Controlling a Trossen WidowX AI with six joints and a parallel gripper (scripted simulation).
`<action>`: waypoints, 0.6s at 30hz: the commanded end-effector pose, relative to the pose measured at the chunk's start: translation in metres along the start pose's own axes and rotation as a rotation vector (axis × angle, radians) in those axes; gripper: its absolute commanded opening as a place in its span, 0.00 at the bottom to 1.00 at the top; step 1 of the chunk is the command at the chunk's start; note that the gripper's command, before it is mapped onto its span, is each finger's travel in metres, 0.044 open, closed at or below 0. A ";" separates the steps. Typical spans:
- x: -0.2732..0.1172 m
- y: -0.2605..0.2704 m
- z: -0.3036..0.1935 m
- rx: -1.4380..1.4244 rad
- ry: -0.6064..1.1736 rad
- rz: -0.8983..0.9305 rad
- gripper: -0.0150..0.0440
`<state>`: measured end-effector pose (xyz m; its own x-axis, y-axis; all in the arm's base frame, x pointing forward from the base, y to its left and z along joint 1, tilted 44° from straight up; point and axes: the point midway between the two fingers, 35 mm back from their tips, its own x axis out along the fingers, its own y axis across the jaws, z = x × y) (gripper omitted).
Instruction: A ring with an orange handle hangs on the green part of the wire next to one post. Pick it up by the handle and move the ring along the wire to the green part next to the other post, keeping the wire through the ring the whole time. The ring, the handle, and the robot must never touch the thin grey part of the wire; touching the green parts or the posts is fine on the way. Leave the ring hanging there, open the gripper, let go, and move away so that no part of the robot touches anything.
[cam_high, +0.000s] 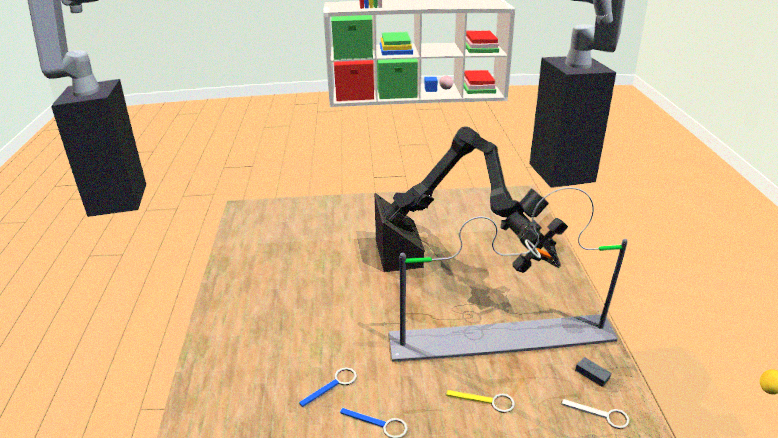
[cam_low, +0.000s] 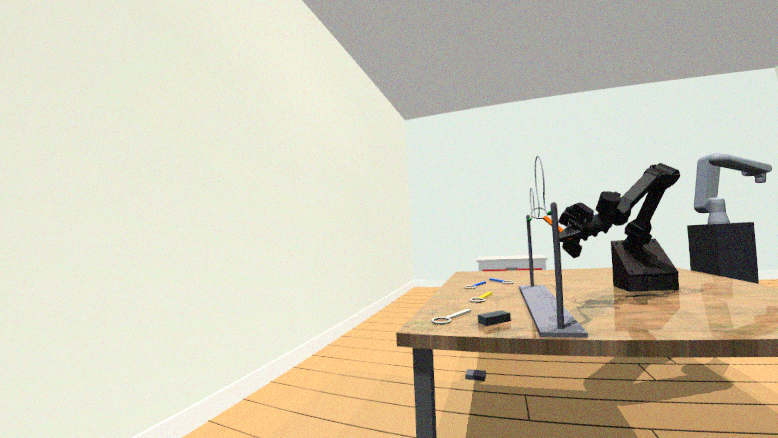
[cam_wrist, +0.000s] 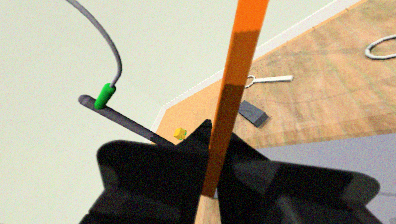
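Observation:
The ring (cam_high: 526, 242) (cam_low: 538, 217) appears to be around the thin grey wire (cam_high: 592, 209) (cam_wrist: 120, 65), in the dip at the left foot of the large arch. Whether they touch cannot be told. My gripper (cam_high: 553, 258) (cam_low: 564, 233) (cam_wrist: 211, 124) is shut on the orange handle (cam_high: 544, 253) (cam_low: 550, 221) (cam_wrist: 240, 60), on the robot's side of the wire. The ring is out of the wrist view. The left green part (cam_high: 418, 260) meets the left post (cam_high: 402, 304); the right green part (cam_high: 610, 247) (cam_wrist: 105, 96) meets the right post (cam_high: 613, 288) (cam_low: 556, 261) (cam_wrist: 125, 121).
The wire has a small arch left of the ring and a large arch right of it. The grey base plate (cam_high: 435, 342) holds both posts. Blue, yellow and white ringed handles and a dark block (cam_high: 592, 371) (cam_low: 494, 317) (cam_wrist: 253, 114) lie on the table's camera side.

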<state>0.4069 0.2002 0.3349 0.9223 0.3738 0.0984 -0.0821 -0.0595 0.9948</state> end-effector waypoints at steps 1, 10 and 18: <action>-0.003 -0.018 0.001 -0.093 0.014 -0.055 0.00; -0.011 -0.051 0.007 -0.281 0.039 -0.163 0.00; -0.020 -0.076 0.017 -0.432 0.059 -0.250 0.00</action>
<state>0.4040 0.1882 0.2650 0.9138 0.3857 -0.1269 -0.0232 0.3614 0.9321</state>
